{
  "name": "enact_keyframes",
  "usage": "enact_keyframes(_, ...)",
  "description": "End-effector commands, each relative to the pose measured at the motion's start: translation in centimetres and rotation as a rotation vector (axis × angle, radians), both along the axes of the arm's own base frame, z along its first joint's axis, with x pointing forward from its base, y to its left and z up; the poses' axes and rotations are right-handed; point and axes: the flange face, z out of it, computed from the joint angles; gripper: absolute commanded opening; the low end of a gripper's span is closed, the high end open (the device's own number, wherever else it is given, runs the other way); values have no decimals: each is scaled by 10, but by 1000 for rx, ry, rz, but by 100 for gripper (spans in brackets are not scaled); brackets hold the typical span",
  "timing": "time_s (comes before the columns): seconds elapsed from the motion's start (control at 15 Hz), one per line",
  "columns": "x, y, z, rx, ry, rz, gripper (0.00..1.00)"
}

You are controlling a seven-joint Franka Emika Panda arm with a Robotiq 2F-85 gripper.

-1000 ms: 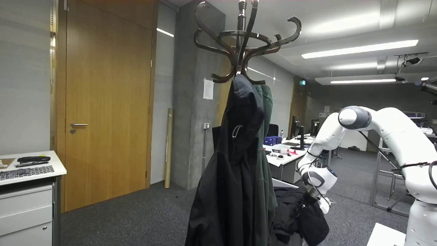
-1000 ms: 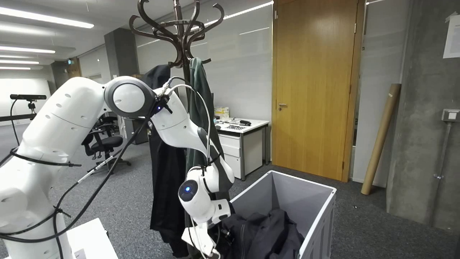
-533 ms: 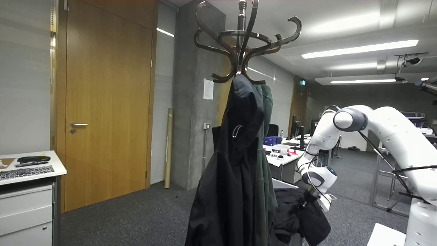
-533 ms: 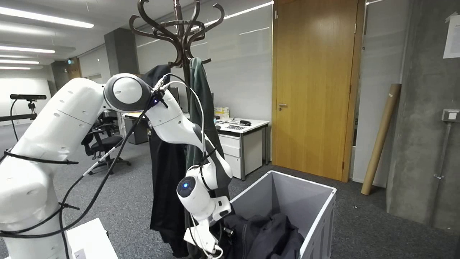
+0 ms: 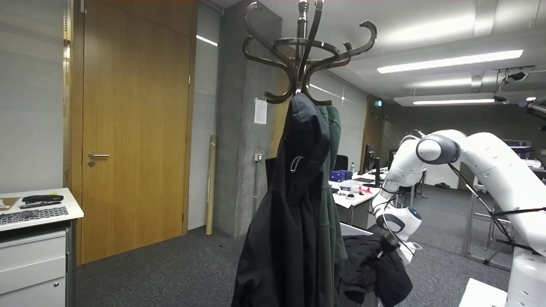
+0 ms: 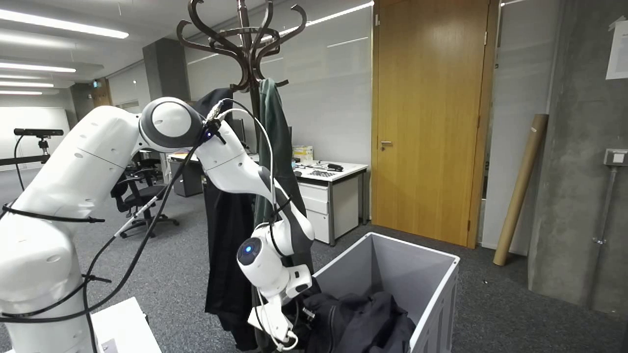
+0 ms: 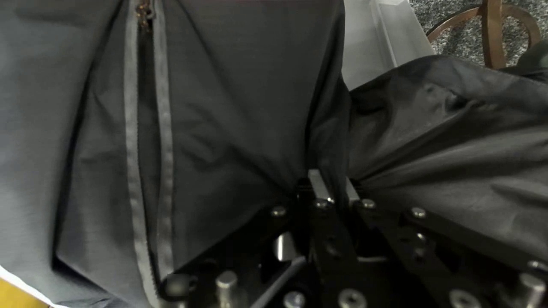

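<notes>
A dark jacket [image 6: 365, 318] lies crumpled in the grey box, part of it draped over the box's near side in an exterior view [image 5: 390, 275]. In the wrist view the jacket [image 7: 239, 107] fills most of the picture, with a long zip [image 7: 165, 141] running down its left part. My gripper [image 7: 334, 186] has its fingers drawn close together on a fold of this cloth. Creases fan out from the fingertips on both sides. In both exterior views the gripper [image 5: 379, 254] points down into the jacket, its tips partly hidden by cloth.
The grey box [image 6: 431, 289] stands on the carpet beside a dark wooden coat stand [image 6: 245, 49]. On the stand hang a black coat [image 5: 281, 238] and a green one [image 5: 332, 213], close to the arm. A white desk [image 6: 338, 171] stands behind.
My gripper's fingers have come together from wide apart, gathering jacket cloth between them. The arm's elbow and hand have shifted slightly up and back. The hanging coats and the box have not moved.
</notes>
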Motion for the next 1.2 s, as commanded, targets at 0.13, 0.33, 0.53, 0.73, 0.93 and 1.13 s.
enact_keyframes(0.13, 3, -15, 56, 13, -128, -79, 2)
enact_keyframes(0.33, 0, -23, 82, 9, -171, -102, 2)
enact_keyframes(0.53, 8, -32, 119, -11, -235, -117, 2)
enact_keyframes(0.73, 26, -43, 163, -29, -342, -122, 2)
enact_keyframes(0.93, 48, -46, 195, -28, -448, -92, 2)
enact_keyframes(1.13, 74, -42, 209, 0, -552, -41, 2)
